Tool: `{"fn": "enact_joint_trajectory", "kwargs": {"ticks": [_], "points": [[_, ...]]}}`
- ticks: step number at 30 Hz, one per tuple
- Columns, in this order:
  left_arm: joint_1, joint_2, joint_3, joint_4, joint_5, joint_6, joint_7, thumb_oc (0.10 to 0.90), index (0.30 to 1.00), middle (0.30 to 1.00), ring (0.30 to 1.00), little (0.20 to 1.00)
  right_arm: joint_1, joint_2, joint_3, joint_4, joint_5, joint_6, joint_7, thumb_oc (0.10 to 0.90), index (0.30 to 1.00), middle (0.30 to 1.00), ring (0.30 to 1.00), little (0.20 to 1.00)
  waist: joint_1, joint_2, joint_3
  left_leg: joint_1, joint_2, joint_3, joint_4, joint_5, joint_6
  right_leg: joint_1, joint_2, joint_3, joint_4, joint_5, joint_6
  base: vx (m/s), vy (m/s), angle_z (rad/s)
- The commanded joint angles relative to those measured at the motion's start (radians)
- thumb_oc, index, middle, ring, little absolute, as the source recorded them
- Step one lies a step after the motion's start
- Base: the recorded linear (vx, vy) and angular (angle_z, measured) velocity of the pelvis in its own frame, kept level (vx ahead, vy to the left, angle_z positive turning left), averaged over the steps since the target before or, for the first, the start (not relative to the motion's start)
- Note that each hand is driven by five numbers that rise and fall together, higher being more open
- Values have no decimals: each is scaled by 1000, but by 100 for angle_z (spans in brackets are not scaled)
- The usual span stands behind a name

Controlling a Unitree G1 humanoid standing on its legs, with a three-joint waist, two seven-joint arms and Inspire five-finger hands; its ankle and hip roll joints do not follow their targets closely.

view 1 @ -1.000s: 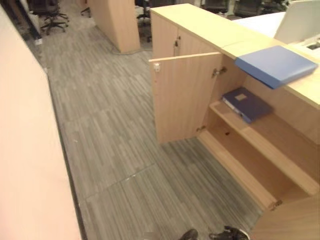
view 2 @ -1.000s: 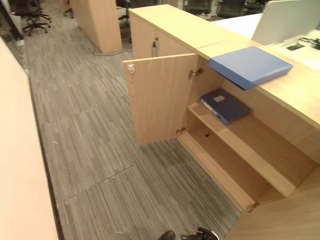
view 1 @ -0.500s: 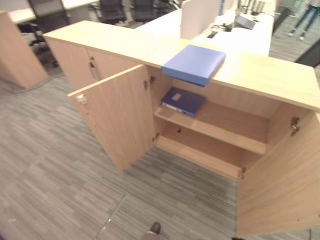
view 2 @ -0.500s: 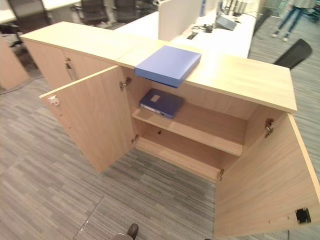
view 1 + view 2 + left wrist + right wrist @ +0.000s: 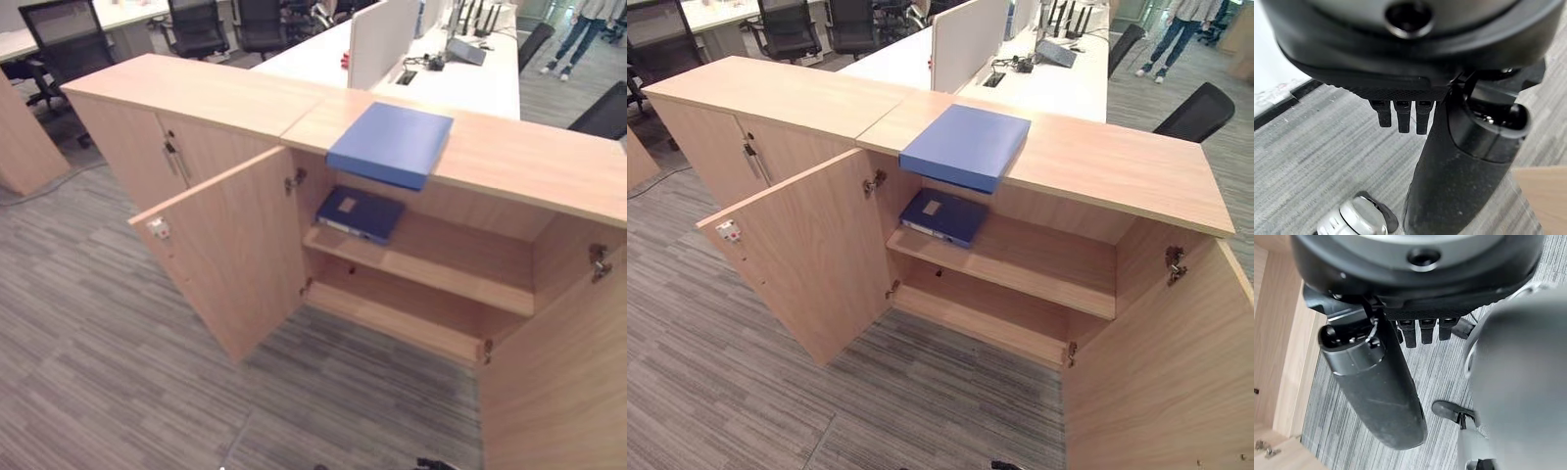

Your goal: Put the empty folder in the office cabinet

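Observation:
A light blue folder point(image 5: 966, 146) lies flat on top of the wooden office cabinet point(image 5: 1117, 162), overhanging its front edge a little. Both cabinet doors stand open, the left door point(image 5: 230, 250) swung out towards me and the right door point(image 5: 1161, 362) at the near right. On the upper shelf point(image 5: 1038, 269) inside lies a darker blue folder point(image 5: 943, 215) with a small label, at the left end. My left hand point(image 5: 1464, 161) hangs over the carpet with straight fingers point(image 5: 1400, 115), holding nothing. My right hand point(image 5: 1376, 387) hangs likewise, open, beside the cabinet's wood.
A closed cabinet point(image 5: 176, 108) joins on at the left. Behind stand white desks with a partition point(image 5: 965, 39), office chairs point(image 5: 64, 39) and a black chair point(image 5: 1200, 108). A person point(image 5: 1176, 29) walks at the far back right. Grey carpet point(image 5: 774, 392) lies before the cabinet.
The whole picture has swung round: the cabinet was seen from the side and is now nearly head-on. Both folders lie where they were.

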Motion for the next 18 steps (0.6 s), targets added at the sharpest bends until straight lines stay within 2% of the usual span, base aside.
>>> {"fn": "enact_joint_trajectory", "kwargs": {"ticks": [1,3,4,5,6,7,8,9,11,12,13,18], "points": [[-25,26,-27,41,95,-7,-15,800,900,900,900,900,-41,-27,18,-5,-27,-16,-8,800,900,900,900,900,7,-23,75,5,8,-33,-18,-99,-6,12,-179,-12,148,172,64,107,195,-5],[-32,30,-58,33,131,0,-21,800,900,900,900,900,-45,-25,35,-5,-37,-14,-7,800,900,900,900,900,-1,-17,91,23,17,-11,-18,-104,4,-28,-171,-25,218,156,43,107,81,-26],[-33,31,-70,31,142,1,-22,800,900,900,900,900,-48,-24,44,-6,-42,-13,-6,800,900,900,900,900,-5,-14,95,43,30,-9,-18,-126,2,-45,-140,-18,248,110,49,86,44,-64],[-39,32,-82,26,146,-1,-16,800,900,900,900,900,-57,-27,51,-11,-44,-14,-6,800,900,900,900,900,-10,-10,105,39,33,9,-18,-110,7,-92,-97,-42,248,102,18,95,30,-62],[-42,29,-90,21,142,-1,-18,800,900,900,900,900,-69,-28,60,-13,-43,-16,-6,800,900,900,900,900,-16,-1,113,45,34,13,-18,-111,11,-126,-55,-55,237,88,12,-6,35,-62],[-42,28,-90,21,142,-1,-18,800,900,900,900,900,-69,-28,60,-13,-43,-16,-6,800,900,900,900,900,-16,0,112,44,36,14,-18,-112,10,-126,-53,-56,235,88,11,94,-11,-71],[-46,26,-97,14,138,-3,-18,800,900,900,900,900,-84,-28,69,-16,-44,-19,-7,800,900,900,900,900,-23,3,123,57,31,16,-18,-113,11,-154,14,-75,202,75,3,257,-59,-60],[-49,23,-101,8,136,-2,-20,800,900,900,900,900,-105,-30,87,-15,-40,-22,-10,800,900,900,900,900,-37,1,145,101,18,-4,-18,-141,16,-213,132,-62,126,78,20,267,-70,-42],[-58,24,-94,7,133,-4,-23,800,900,900,900,900,-114,-30,90,-13,-35,-24,-12,800,900,900,900,900,-46,-15,168,118,-1,-12,-18,-134,20,-243,161,-77,43,138,12,228,-109,-12],[-56,24,-90,7,142,-4,-28,800,900,900,900,900,-113,-28,87,-6,-30,-23,-16,800,900,900,900,900,-42,-24,162,125,-8,-24,-18,-143,16,-202,174,-82,-31,126,4,306,-140,17],[-45,21,-84,9,139,-4,-27,800,900,900,900,900,-106,-27,90,-2,-28,-27,-20,800,900,900,900,900,-37,-15,148,138,8,-21,-18,-167,12,-180,194,-82,-46,110,3,345,-130,40],[-32,7,-62,29,130,2,-20,800,900,900,900,900,-81,-47,79,9,-37,-27,-21,800,900,900,900,900,-52,9,93,159,50,-40,-18,-198,14,-165,219,-89,-18,45,-42,297,-70,31]]}}
